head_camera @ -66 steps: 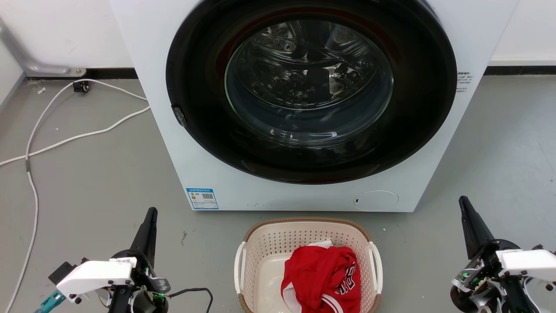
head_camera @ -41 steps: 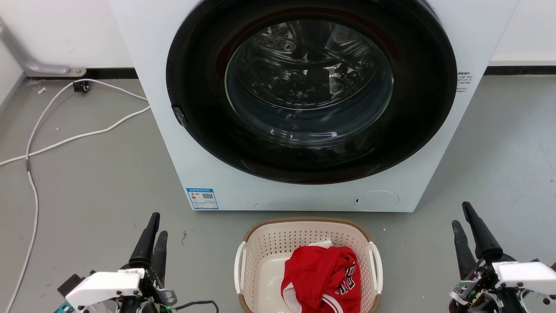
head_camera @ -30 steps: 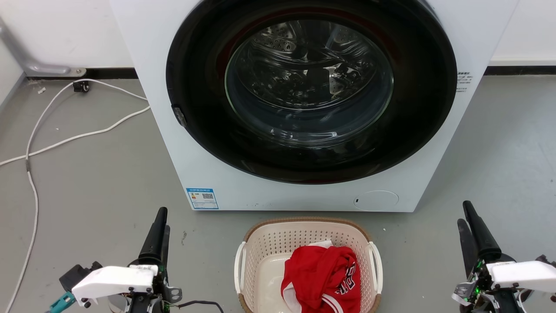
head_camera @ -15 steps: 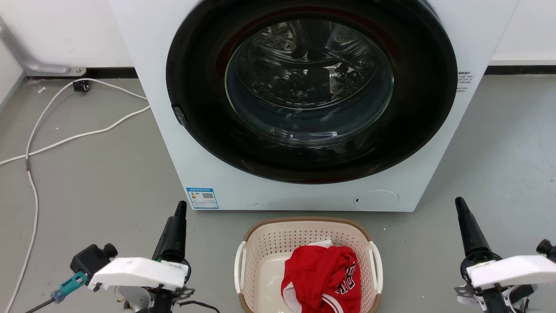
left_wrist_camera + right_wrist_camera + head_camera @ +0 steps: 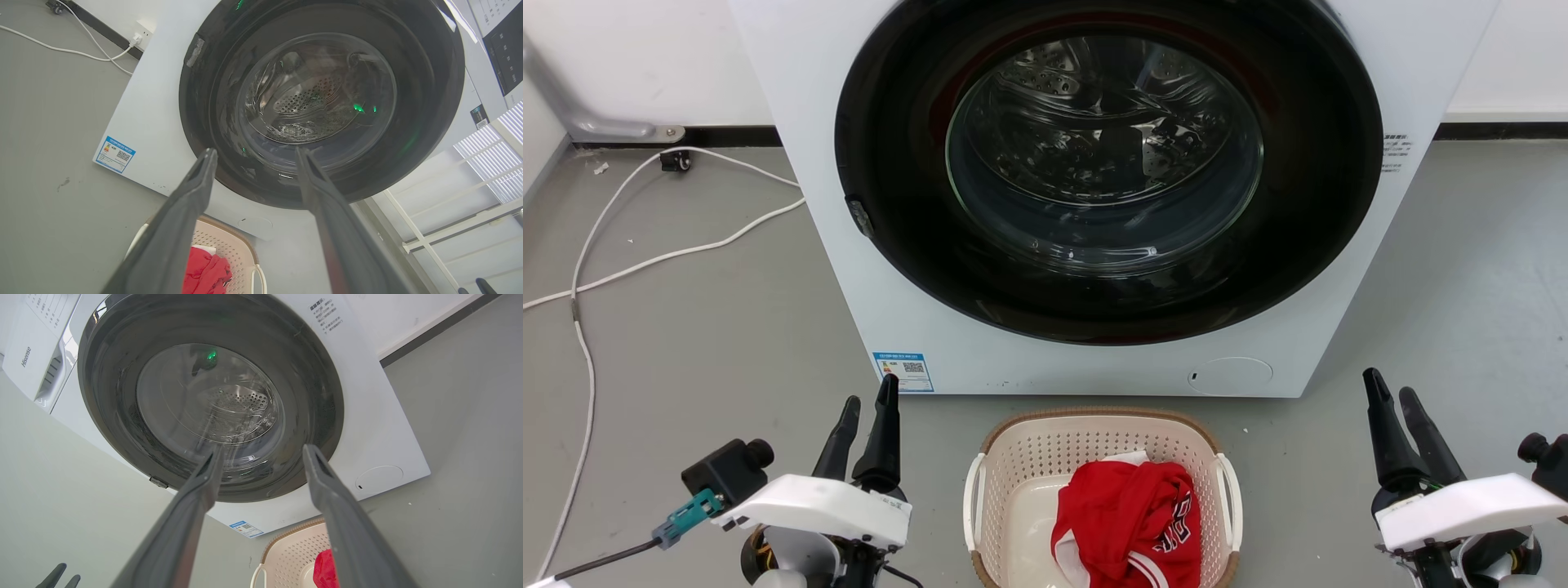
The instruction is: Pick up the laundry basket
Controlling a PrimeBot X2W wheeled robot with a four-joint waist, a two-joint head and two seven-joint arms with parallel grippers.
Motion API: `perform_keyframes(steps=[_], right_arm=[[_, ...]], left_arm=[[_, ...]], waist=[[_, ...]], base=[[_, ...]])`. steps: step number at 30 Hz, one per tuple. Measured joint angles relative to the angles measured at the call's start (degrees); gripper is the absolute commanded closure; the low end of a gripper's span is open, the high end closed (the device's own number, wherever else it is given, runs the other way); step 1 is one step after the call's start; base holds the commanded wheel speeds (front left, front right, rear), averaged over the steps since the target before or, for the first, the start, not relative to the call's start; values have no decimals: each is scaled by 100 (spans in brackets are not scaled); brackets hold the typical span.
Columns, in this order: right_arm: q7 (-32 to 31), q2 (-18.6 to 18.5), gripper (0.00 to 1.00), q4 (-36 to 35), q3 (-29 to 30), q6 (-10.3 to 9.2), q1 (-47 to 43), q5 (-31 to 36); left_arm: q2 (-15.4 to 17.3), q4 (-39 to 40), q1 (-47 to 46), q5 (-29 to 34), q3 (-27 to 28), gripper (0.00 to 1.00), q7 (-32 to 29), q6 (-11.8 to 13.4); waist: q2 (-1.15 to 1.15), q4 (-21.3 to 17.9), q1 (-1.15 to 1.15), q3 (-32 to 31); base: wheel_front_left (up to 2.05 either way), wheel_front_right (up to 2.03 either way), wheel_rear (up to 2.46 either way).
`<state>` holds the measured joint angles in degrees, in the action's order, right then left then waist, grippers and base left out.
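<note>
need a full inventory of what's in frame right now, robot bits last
white front-loading washing machine with dark round glass door: one, white and black, centre
blue-and-white label sticker: one, lower left of the washer front
cream perforated plastic laundry basket with brown rim and white handles: one, on the grey floor in front of the washer
red fabric garment with white trim: one, inside the basket, towards its right side
white cables: at least two runs, on the floor left of the washer
left gripper: one, dark fingers, left of the basket, jaws apart, not touching it
right gripper: one, dark fingers, right of the basket, jaws apart, not touching it
</note>
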<state>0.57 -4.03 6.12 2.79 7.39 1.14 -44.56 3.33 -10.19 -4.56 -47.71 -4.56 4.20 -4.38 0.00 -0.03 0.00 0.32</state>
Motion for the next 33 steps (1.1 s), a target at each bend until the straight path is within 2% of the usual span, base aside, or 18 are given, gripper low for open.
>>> perform_keyframes(steps=[12, 33], right_arm=[[18, 2, 0, -253, -62, 0, -64, 1125], [42, 49, 0, -584, -113, 1, -271, 2620]], left_arm=[[107, -144, -73, 972, -264, 0, 208, 157], [218, -212, -165, 2265, -631, 0, 516, 372]], waist=[[0, -11, 0, 9], [0, -9, 0, 36]], base=[[0, 0, 0], [0, 0, 0]])
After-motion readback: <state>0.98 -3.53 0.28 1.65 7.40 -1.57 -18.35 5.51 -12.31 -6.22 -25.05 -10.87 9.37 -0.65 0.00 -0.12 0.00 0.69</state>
